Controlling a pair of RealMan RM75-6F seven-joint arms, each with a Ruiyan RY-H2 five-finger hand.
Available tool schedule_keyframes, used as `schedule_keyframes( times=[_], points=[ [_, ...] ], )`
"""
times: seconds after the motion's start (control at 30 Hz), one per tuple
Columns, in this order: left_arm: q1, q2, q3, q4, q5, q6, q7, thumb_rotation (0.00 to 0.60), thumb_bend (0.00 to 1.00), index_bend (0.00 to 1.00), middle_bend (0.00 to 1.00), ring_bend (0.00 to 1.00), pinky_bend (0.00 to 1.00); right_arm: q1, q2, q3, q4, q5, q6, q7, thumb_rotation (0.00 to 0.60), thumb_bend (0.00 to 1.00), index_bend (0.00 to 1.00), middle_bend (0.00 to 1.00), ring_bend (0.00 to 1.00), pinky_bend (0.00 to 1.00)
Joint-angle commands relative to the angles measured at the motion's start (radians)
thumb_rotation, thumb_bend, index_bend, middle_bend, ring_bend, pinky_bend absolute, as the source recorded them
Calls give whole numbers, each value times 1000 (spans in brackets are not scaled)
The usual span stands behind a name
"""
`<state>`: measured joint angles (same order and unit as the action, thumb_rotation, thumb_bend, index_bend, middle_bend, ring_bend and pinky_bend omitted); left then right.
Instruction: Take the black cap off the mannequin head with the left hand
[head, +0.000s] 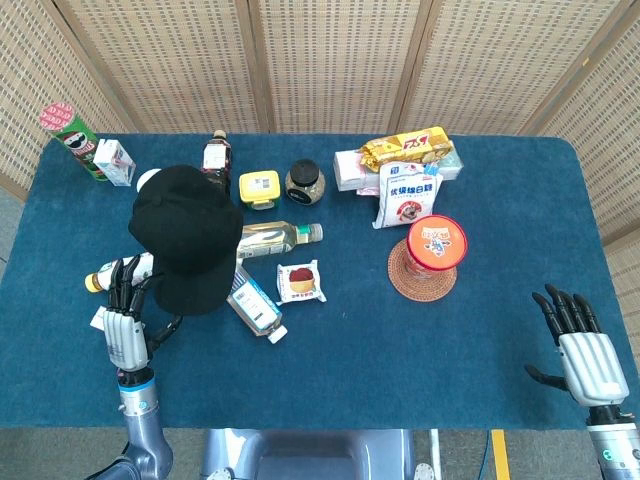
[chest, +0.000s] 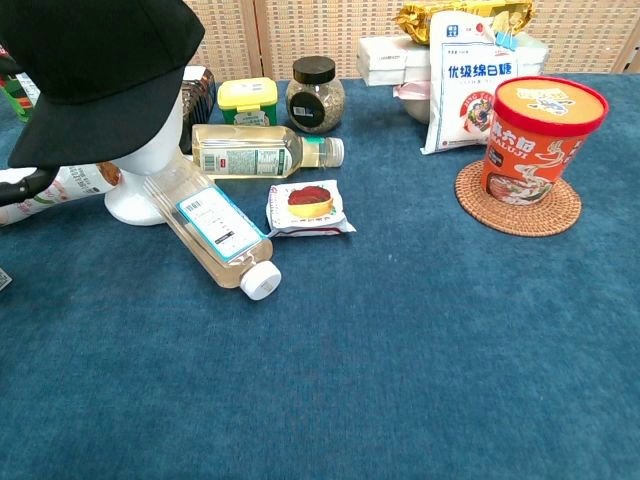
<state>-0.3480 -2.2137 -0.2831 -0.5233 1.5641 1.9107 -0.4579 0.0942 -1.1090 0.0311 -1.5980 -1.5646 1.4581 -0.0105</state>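
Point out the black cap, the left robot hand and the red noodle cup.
black cap (head: 185, 225): head view, crown.
left robot hand (head: 124, 325): head view, back of hand.
red noodle cup (chest: 537, 135): chest view, printed side.
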Motion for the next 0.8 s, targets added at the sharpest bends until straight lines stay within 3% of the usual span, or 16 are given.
schedule_keyframes(
  times=[0.03, 0.2, 0.37, 0.67, 0.8],
  points=[
    [-33, -24, -18, 41, -13, 8, -23, 600, 283, 287, 120, 11, 144, 0, 0, -1, 1, -2, 1, 2, 600, 0, 13, 0, 0, 0],
    [-59, -42, -27, 81, -29, 14, -51, 600, 410, 331, 152, 33, 189, 0, 1, -2, 2, -7, 4, 9, 600, 0, 13, 0, 0, 0],
    [-62, -48, -29, 102, -47, 7, -91, 600, 442, 399, 218, 118, 285, 0, 4, -2, 1, -10, 9, 20, 600, 0, 13, 0, 0, 0],
    [-69, -28, -29, 102, -70, 19, -155, 600, 453, 703, 529, 403, 584, 0, 11, -10, 0, -24, 9, 39, 600, 0, 13, 0, 0, 0],
    [-87, 9, -33, 77, -72, 31, -149, 600, 461, 781, 617, 477, 643, -1, 13, -12, 0, -27, 12, 44, 600, 0, 13, 0, 0, 0]
  ],
)
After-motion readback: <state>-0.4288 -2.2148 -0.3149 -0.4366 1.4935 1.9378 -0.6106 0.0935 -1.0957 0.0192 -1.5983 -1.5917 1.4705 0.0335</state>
